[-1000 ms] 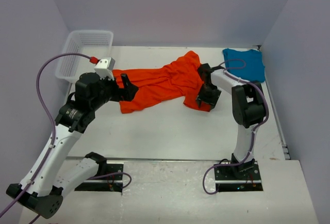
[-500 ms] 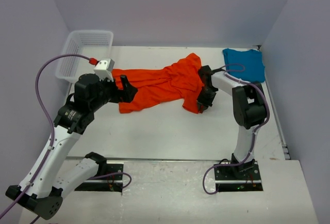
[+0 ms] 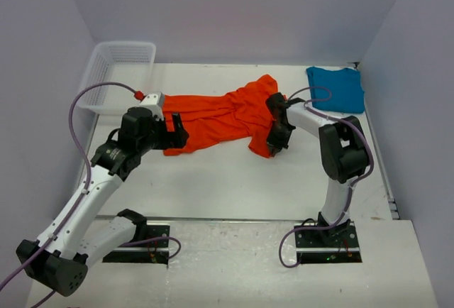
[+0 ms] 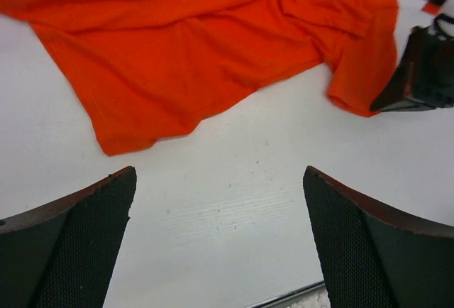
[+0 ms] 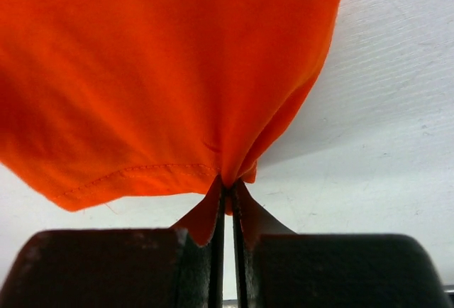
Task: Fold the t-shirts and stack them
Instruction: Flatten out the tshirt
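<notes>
The orange-red t-shirt point(image 3: 223, 118) lies crumpled across the middle of the table. My right gripper point(image 3: 273, 145) is shut on its lower right edge, the cloth point(image 5: 177, 74) pinched between the fingertips and bunched up from them. My left gripper point(image 3: 174, 132) stands open over the shirt's left end, its wide-apart fingers point(image 4: 67, 244) above bare table just short of the orange hem point(image 4: 128, 138). The teal-blue t-shirt point(image 3: 335, 88) lies folded at the far right corner.
A white mesh basket point(image 3: 117, 74) stands at the far left corner. Walls close in the table on three sides. The table's near edge point(image 3: 241, 217) runs just in front of both arm bases.
My right gripper has closed on the orange shirt's lower right edge and shifted slightly left. The left arm has moved lower over the shirt's left end, still open.
</notes>
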`<state>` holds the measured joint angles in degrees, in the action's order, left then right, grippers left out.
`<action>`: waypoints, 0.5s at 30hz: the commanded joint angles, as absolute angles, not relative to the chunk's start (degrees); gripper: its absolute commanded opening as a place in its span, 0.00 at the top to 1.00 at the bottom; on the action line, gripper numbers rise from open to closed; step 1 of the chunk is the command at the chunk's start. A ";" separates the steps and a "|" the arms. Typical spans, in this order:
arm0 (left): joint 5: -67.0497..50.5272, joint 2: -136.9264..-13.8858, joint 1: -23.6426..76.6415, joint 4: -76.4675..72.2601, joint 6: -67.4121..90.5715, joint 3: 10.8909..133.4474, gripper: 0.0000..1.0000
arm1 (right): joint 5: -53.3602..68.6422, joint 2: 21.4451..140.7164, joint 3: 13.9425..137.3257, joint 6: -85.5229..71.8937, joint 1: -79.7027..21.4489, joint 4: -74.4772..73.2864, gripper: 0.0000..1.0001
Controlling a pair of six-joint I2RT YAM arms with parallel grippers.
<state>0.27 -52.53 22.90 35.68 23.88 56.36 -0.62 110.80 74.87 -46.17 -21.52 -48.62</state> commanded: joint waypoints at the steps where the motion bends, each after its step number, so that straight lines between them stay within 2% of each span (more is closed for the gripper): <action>1: 5.70 -53.00 22.68 35.86 27.50 50.90 0.00 | -2.64 106.00 74.62 -44.74 -22.15 -46.94 1.00; 9: 15.80 -53.43 23.11 32.97 36.21 39.65 0.00 | -0.35 102.84 73.13 -41.93 -22.32 -44.65 1.00; 15: 22.83 -62.12 23.03 32.25 40.16 41.48 0.08 | 2.55 100.55 71.37 -40.34 -22.50 -42.89 1.00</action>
